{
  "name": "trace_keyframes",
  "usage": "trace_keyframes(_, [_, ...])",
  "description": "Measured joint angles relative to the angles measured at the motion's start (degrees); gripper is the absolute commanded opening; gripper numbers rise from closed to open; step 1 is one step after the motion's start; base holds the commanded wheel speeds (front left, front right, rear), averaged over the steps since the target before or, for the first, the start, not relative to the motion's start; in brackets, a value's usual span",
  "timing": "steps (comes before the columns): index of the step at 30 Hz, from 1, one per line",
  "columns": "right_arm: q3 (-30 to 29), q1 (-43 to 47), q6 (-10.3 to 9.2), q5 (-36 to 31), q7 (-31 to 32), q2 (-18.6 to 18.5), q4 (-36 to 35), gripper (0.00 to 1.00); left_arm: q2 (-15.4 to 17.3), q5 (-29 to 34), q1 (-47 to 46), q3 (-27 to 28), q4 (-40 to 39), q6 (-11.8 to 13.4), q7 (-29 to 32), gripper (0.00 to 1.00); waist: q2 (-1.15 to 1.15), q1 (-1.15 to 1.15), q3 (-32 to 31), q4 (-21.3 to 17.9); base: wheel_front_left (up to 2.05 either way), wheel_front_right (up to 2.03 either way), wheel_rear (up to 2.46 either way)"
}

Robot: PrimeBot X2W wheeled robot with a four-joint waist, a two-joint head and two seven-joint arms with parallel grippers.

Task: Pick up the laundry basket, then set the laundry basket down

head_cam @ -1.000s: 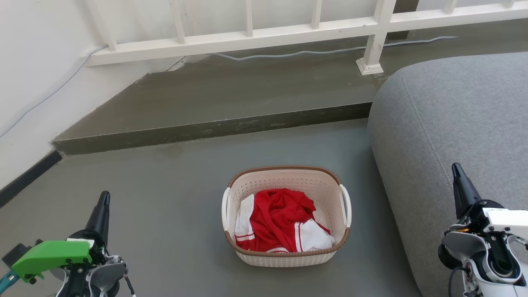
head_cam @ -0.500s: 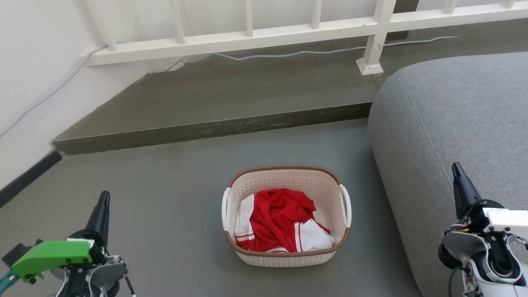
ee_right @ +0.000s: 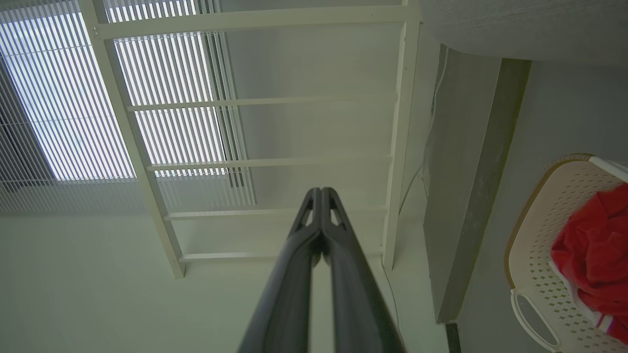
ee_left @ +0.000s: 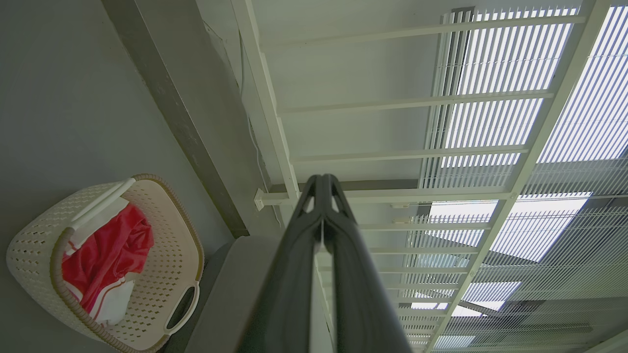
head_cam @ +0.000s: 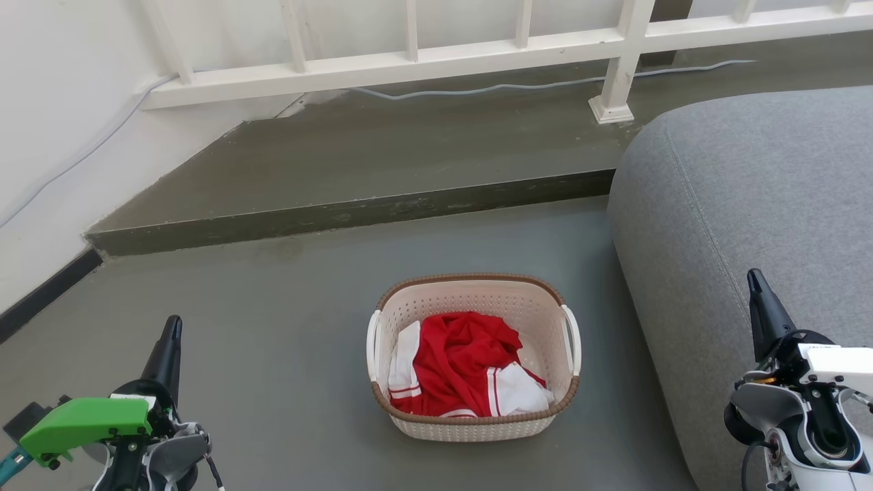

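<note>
Looking down through the head camera, I have the laundry basket (head_cam: 470, 299) sitting on the grey floor (head_cam: 273, 320) straight ahead, roughly midway between my two arms and apart from both. It stands upright with its brown rim level and a white handle on each side. Red and white clothes (head_cam: 464, 365) are bunched inside. A grey sofa (head_cam: 750, 191) rises near the basket on my right, with a strip of floor between them. Beyond the basket runs a low concrete step (head_cam: 354, 211), and on it stands a white railing (head_cam: 409, 58) with a pale cable (head_cam: 477, 87) lying along its foot. My left gripper (head_cam: 174, 322) hangs at the lower left, well apart from the basket, fingers pointing up the view. Its wrist camera shows both fingers pressed together with nothing between them. My right gripper (head_cam: 752, 276) sits at the lower right in front of the sofa, and its wrist camera likewise shows the fingers closed tip to tip, empty.
</note>
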Motion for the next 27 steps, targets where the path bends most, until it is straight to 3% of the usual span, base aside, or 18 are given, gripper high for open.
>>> trace_keyframes(27, [0.0, 0.0, 0.01, 0.0, 0.0, 0.0, 0.0, 0.00, 0.0, 0.0, 0.0, 0.0, 0.0, 0.0, 0.0, 0.00, 0.00, 0.00, 0.0, 0.0, 0.00, 0.00, 0.00])
